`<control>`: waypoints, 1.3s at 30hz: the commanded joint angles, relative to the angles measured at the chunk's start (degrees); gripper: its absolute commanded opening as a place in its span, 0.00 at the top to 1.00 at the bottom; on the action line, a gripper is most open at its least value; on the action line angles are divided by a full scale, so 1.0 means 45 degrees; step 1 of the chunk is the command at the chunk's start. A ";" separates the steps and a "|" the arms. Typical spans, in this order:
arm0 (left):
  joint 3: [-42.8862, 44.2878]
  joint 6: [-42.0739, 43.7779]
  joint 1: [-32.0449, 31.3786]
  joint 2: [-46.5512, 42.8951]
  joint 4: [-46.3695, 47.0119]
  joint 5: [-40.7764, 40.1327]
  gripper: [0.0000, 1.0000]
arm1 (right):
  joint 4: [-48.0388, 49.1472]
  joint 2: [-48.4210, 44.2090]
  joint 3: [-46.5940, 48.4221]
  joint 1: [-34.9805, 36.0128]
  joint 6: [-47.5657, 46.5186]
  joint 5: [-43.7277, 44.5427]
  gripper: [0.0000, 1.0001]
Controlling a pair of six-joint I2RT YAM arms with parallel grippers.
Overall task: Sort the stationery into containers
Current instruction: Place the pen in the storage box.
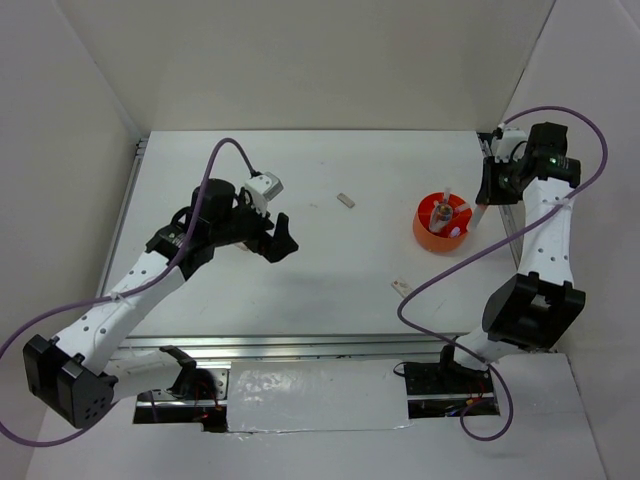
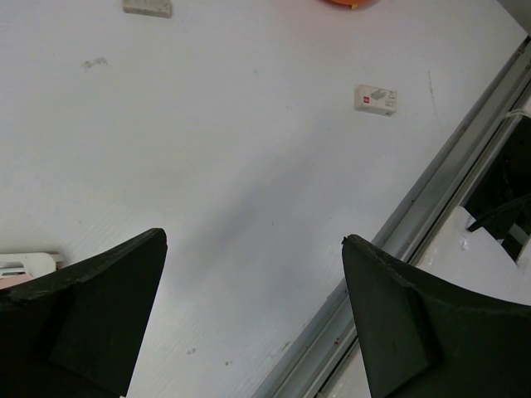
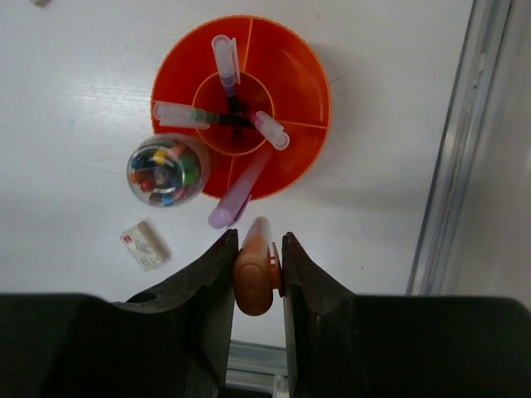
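One orange pen (image 3: pixel 255 282) is pinched at its thick end by the right gripper (image 3: pixel 257 245), at three o'clock of the orange tub (image 3: pixel 307 75). It is likely light, stiff, slick plastic, and an end grip risks pivoting. The left gripper (image 2: pixel 253 239) hangs spread wide, empty, over the table (image 2: pixel 249 124).

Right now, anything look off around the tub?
The lilac pen slants out over the tub rim, its end past the edge, unlike the other pens propped inside. Two erasers lie loose on the table.
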 commanded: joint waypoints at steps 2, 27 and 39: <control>0.1016 0.0564 -0.0046 0.0274 0.0143 -0.0767 0.01 | 0.2374 -0.0004 -0.0920 0.0130 0.1094 0.0041 1.00; 0.1446 0.0545 0.1262 0.1192 0.0242 -0.0693 0.01 | 0.5170 0.0504 -0.3617 0.0989 0.2072 0.0315 0.76; 0.0763 0.0506 0.1282 0.1251 0.0768 -0.0203 0.03 | 0.3452 -0.0804 -0.1356 0.1223 0.2228 -0.0682 0.58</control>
